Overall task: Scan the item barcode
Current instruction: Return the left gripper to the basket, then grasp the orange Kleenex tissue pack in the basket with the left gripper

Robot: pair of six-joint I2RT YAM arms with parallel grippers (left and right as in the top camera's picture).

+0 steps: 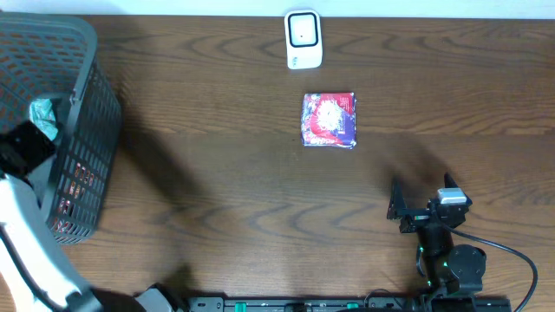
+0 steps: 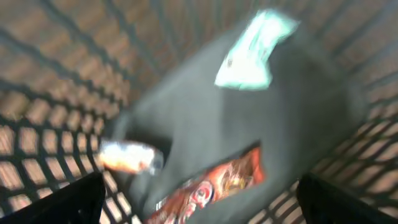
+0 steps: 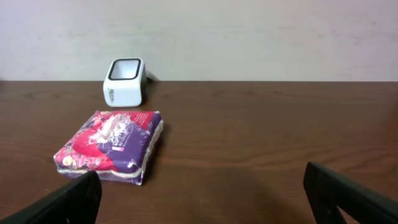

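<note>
A flat purple and red packet (image 1: 329,120) (image 3: 112,146) lies on the table just in front of the white barcode scanner (image 1: 303,39) (image 3: 126,81). My right gripper (image 1: 422,198) (image 3: 202,205) hovers low to the packet's near right, open, with nothing between its fingers. My left gripper (image 1: 26,147) (image 2: 199,202) is over the grey basket (image 1: 82,104), open and empty. The blurred left wrist view shows a pale green packet (image 2: 252,53), an orange-red packet (image 2: 217,183) and a small orange and white one (image 2: 127,155) on the basket floor.
The mesh basket (image 2: 37,124) stands at the table's left edge, its walls around my left gripper. A pale wall (image 3: 249,31) runs behind the scanner. Brown tabletop (image 1: 234,199) stretches between the basket and the right arm.
</note>
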